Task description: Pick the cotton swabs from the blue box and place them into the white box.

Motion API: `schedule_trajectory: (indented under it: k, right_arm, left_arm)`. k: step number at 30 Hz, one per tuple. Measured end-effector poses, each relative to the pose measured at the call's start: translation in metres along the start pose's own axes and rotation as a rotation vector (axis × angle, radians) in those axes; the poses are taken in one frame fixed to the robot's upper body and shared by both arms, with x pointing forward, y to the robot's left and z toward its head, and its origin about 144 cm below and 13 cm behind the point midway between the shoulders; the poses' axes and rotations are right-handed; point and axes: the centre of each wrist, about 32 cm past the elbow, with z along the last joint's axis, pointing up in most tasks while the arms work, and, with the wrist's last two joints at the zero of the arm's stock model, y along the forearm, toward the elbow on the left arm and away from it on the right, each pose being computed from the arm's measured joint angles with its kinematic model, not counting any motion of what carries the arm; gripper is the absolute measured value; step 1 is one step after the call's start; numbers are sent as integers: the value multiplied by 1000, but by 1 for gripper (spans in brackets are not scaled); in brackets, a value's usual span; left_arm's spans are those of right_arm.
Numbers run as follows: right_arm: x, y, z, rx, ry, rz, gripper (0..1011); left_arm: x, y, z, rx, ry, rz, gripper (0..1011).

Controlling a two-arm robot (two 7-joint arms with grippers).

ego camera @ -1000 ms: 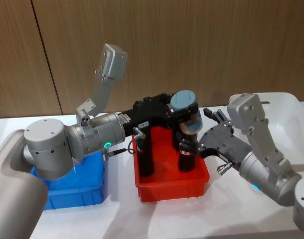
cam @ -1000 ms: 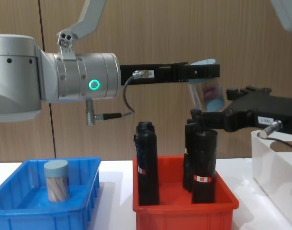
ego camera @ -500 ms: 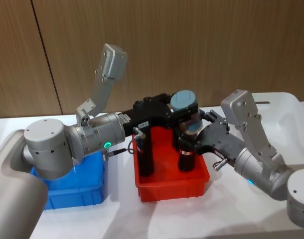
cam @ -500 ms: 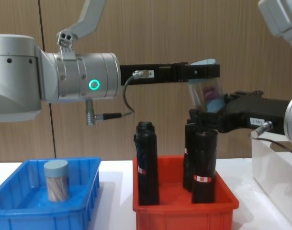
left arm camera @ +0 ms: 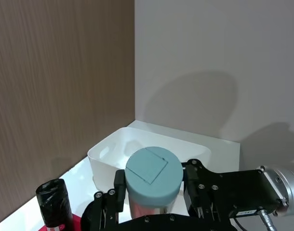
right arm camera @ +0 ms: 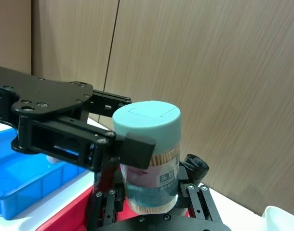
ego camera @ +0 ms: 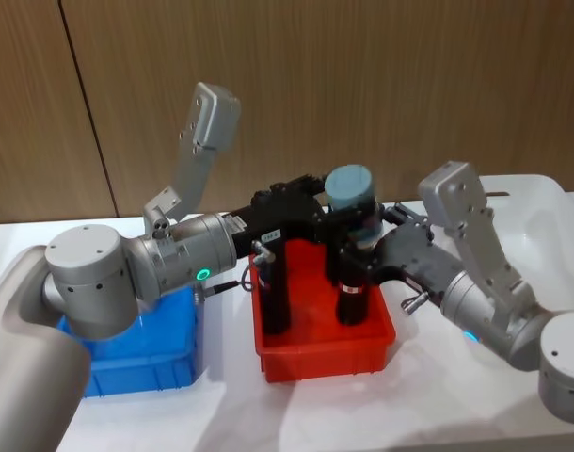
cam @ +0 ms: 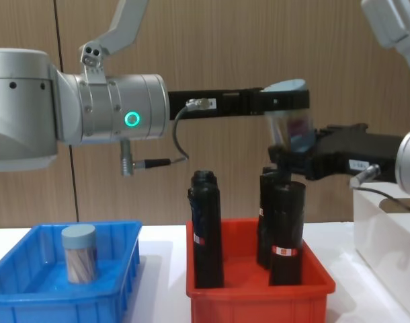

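One jar of cotton swabs (ego camera: 352, 196) is up in the air over the red bin (ego camera: 315, 363), between the blue box (cam: 30, 296) on the robot's left and the white box (ego camera: 541, 202) on its right. It stands close to upright with its pale lid on top. From the chest view its long axis leans a little, the lid toward the robot's left.

The left gripper (cam: 285, 102) reaches in level from the left, its fingers opening around the jar just under the lid. The right gripper (cam: 292, 153) comes from the other side with a finger on either side of the jar's lower half. They press on it. They cover the base, and the print on the jar's label is too small to read.

Right below, three black rolls (cam: 206, 229) stand on end in the red bin, their tops close under the jar.

A second jar (cam: 79, 252) stands upright inside the blue box, which the left arm partly covers from the head view. All three bins sit on a white table (ego camera: 409, 405).
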Motion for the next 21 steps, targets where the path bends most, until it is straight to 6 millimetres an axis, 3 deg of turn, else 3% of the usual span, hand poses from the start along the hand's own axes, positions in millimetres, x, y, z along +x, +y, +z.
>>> schedule_trajectory:
  k: [10,21]
  right_arm:
    - [2,1,1,6,-1,-7,628]
    - [3,1,-2,5,4,-14,628]
  left_arm:
    - [0,0,0,1,0,0,1003]
    - [0,0,0,1,0,0,1004]
